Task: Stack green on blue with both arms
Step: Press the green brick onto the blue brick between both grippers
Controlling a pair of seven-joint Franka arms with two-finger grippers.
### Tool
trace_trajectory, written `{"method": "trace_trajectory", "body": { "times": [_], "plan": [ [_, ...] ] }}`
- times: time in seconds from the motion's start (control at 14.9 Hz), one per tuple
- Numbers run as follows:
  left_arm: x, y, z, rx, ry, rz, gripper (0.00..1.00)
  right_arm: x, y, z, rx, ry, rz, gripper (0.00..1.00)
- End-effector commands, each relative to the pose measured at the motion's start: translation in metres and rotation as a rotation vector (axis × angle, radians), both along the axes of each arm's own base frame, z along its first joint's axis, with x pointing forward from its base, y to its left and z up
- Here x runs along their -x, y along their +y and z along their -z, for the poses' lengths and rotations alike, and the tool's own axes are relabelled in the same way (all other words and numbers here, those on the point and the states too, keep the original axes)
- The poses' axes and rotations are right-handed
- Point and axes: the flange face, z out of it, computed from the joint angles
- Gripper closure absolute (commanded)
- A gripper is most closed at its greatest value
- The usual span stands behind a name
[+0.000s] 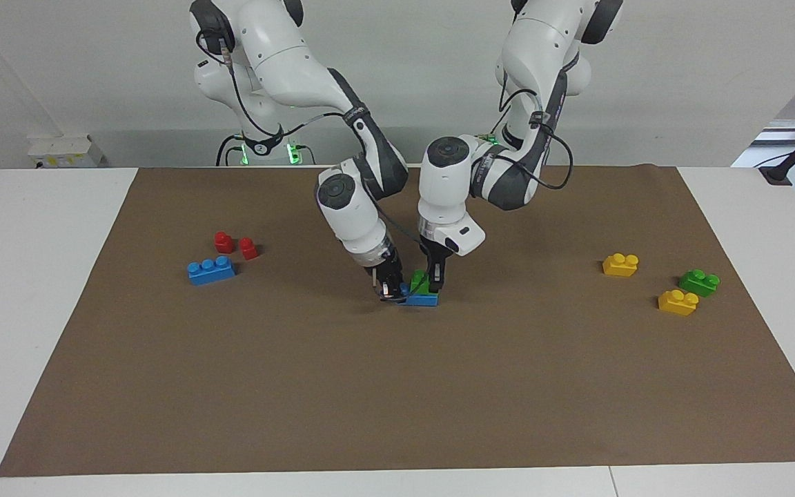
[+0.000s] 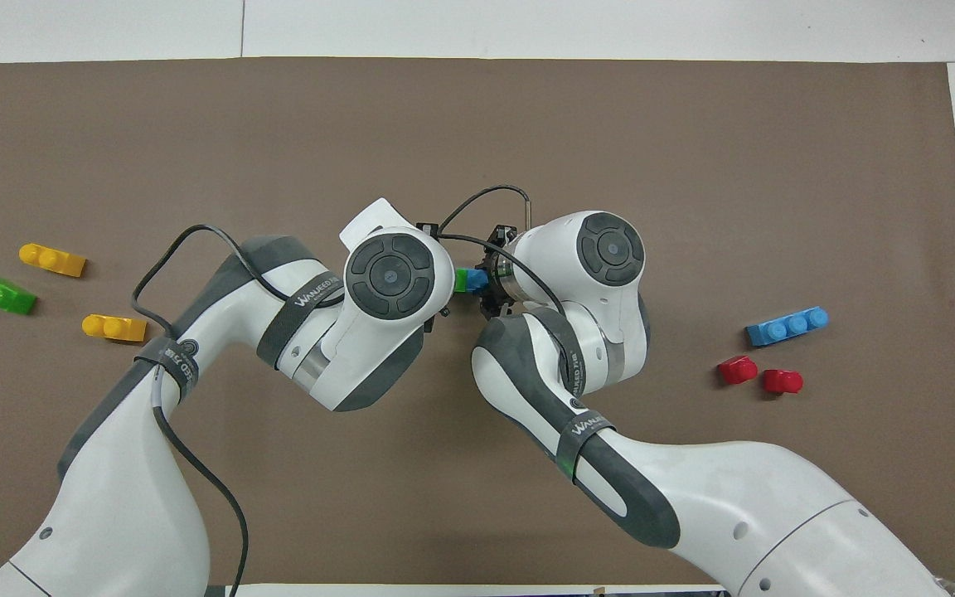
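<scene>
At the middle of the brown mat lies a blue brick point(image 1: 424, 301) point(image 2: 478, 278). My right gripper point(image 1: 389, 290) is shut on the end of it toward the right arm's side. A green brick point(image 1: 419, 284) point(image 2: 462, 280) sits on top of the blue one, its studs up, slightly tilted. My left gripper point(image 1: 435, 281) comes down from above and is shut on this green brick. In the overhead view both wrists cover most of the two bricks, so only a sliver of each shows between them.
A second blue brick point(image 1: 211, 269) and two red bricks point(image 1: 223, 241) lie toward the right arm's end. Two yellow bricks point(image 1: 620, 264) point(image 1: 678, 302) and another green brick point(image 1: 699, 282) lie toward the left arm's end.
</scene>
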Motion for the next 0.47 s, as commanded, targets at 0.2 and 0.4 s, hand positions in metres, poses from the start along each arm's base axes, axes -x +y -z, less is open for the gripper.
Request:
{"method": "trace_trajectory", "body": {
  "times": [0.2,0.4],
  "plan": [
    [0.0011,-0.0116,0.0171,-0.038,-0.033,-0.012,1.00,-0.0008,-0.0132,0.0128,0.010,-0.014,-0.010,1.00],
    [-0.0059,-0.0089,0.0094,-0.038,-0.044,-0.006,0.01,-0.0006,-0.0132,0.0140,0.011,-0.011,-0.009,1.00]
  ]
}}
